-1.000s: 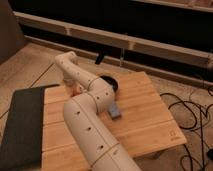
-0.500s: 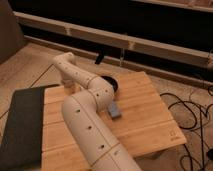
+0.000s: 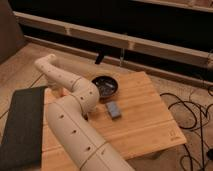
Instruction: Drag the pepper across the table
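The cream, jointed arm bends over the honey-coloured plank bench point(image 3: 145, 120); its gripper point(image 3: 61, 93) sits low at the bench's left edge, hidden. I cannot tell the gripper's state, nor find the pepper. One round black bowl point(image 3: 105, 86) and one flat grey block point(image 3: 113, 109) lie on the bench, near each other.

we see a low wooden table point(image 3: 145, 120) with a light, honey-coloured plank top, standing on a pale floor point(image 3: 25, 65). near its far edge sits a dark round bowl point(image 3: 105, 86), holding something we cannot make out. just in front of the bowl, a small grey-blue rectangular object point(image 3: 114, 109) lies flat on the planks, close to the bowl but apart from it. a dark grey mat point(image 3: 21, 125) lies along the table's left side. black cables point(image 3: 192, 112) trail over the floor to the right. the gripper point(image 3: 59, 93) is down at the table's left part, mostly hidden behind the arm point(image 3: 75, 115), which reaches across the top.
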Controlling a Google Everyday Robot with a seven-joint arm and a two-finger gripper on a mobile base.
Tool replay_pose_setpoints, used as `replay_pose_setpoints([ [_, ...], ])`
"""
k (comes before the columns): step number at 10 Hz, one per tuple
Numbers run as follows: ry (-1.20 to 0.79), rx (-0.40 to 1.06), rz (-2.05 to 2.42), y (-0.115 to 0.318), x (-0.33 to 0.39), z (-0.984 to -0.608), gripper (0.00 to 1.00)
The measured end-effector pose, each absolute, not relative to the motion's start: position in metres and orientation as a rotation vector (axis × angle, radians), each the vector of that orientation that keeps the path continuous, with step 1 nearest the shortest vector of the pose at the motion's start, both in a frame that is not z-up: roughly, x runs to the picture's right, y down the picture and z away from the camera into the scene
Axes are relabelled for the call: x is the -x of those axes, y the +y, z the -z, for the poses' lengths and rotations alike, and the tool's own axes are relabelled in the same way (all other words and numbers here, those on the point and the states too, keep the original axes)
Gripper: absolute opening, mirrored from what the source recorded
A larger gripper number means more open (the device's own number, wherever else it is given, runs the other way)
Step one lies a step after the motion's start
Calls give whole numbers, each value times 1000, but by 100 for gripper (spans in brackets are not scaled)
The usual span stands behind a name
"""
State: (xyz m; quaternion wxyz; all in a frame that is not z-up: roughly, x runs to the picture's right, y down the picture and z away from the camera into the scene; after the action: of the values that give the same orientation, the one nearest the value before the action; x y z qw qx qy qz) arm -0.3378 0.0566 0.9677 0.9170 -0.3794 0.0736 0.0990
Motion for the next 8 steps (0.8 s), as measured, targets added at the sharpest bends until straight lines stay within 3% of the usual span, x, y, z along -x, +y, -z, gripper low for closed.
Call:
replay_pose_setpoints([
  [8, 71, 748, 104, 101, 468, -919, 0],
])
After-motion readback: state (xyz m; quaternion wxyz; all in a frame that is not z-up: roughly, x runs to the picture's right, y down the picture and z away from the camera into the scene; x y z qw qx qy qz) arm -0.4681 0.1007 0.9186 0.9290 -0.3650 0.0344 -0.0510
